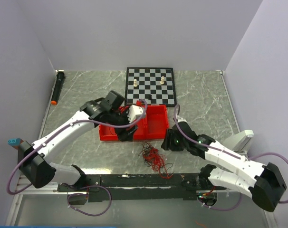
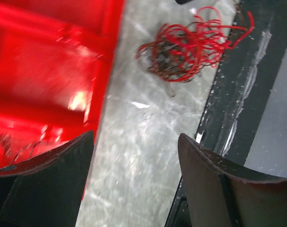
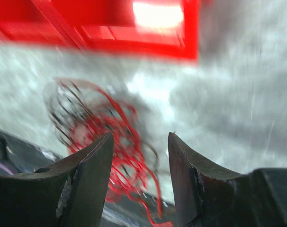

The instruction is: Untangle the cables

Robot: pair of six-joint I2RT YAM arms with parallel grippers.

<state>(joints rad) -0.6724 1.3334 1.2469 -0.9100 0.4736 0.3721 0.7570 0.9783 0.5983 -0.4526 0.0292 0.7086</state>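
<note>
The cables (image 1: 153,159) are a tangled bundle of thin red and dark wires lying on the marble table just below the red tray (image 1: 156,128). They also show in the left wrist view (image 2: 186,47) and, blurred, in the right wrist view (image 3: 105,127). My left gripper (image 1: 126,134) hangs over the tray's front edge, left of the bundle, open and empty (image 2: 134,156). My right gripper (image 1: 168,141) is just right of the bundle, above the table, open and empty (image 3: 139,142).
A chessboard (image 1: 150,85) with two pale pieces stands behind the tray. A black marker with an orange tip (image 1: 57,87) lies at the far left. A black rail (image 1: 144,181) runs along the table's near edge, close below the bundle.
</note>
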